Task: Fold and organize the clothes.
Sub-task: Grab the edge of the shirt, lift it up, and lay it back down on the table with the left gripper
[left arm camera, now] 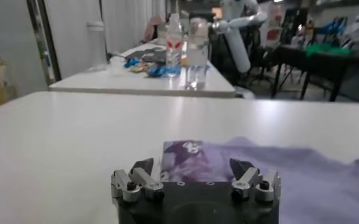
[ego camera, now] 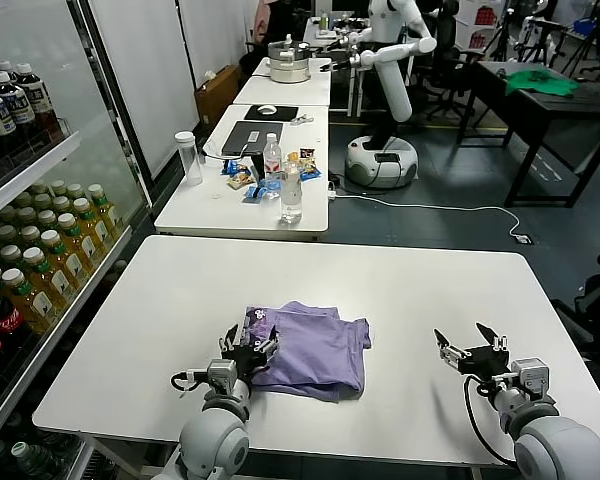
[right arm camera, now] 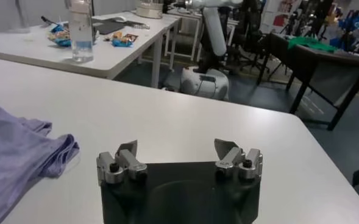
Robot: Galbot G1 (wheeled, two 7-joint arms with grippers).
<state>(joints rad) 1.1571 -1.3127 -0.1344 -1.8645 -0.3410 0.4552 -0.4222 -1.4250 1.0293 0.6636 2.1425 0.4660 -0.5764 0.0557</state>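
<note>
The lavender T-shirt [ego camera: 310, 348] lies folded on the white tabletop [ego camera: 400, 290]. The left gripper [ego camera: 248, 346] sits at the T-shirt's near-left edge, jaws apart, holding nothing. The right gripper [ego camera: 470, 347] rests well apart from the T-shirt, jaws apart, empty.
</note>
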